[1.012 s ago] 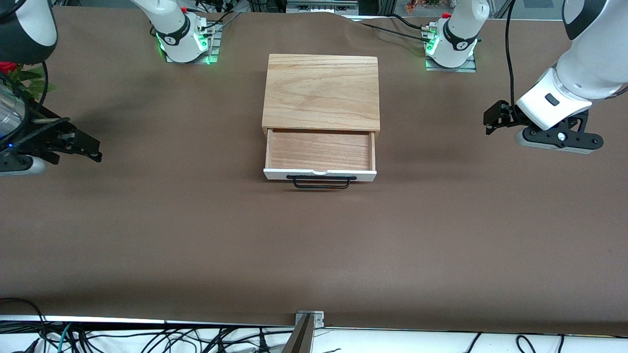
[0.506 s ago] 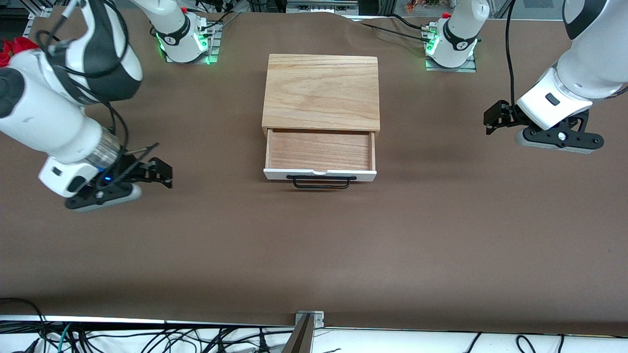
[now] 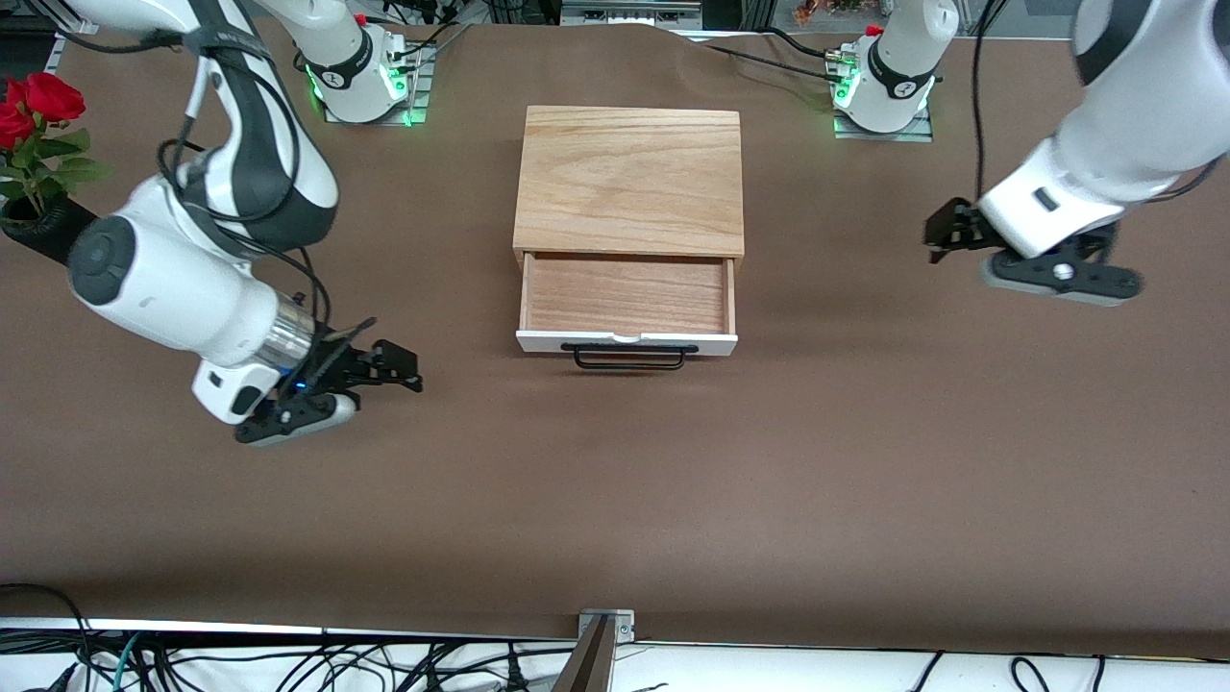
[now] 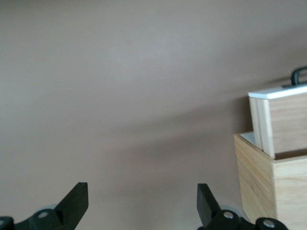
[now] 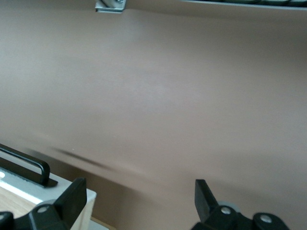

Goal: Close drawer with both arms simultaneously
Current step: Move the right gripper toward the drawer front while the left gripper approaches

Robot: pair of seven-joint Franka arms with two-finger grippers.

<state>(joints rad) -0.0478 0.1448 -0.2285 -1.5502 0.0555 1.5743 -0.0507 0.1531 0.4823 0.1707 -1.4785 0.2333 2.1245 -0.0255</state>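
A brown table (image 3: 615, 500) fills the front view, with a strip of loose cables (image 3: 288, 663) along the bottom edge. Lowest of the working parts, at lower left of centre, the right gripper (image 3: 399, 368) hangs high over bare table, well apart from the drawer's front; its fingers (image 5: 72, 196) stand wide apart and hold nothing. At the centre of the frame the drawer (image 3: 627, 298) is pulled out of its oak-coloured box (image 3: 629, 178), its white front panel (image 3: 627, 341) and thin black bar handle (image 3: 629, 358) facing the camera, the tray empty. At right, level with the box's front edge, the left gripper (image 3: 947, 231) is over bare table, well apart from the box, its fingers (image 4: 76, 201) likewise wide and empty. At the upper left edge stand red roses (image 3: 34, 111); the two arm bases (image 3: 360, 72) sit along the top. Judged from these views, the drawer is light and rigid and should slide readily; the box may shift if pushed unevenly. The best contact is the flat white panel, one gripper toward each end beside the handle, pushing evenly together.
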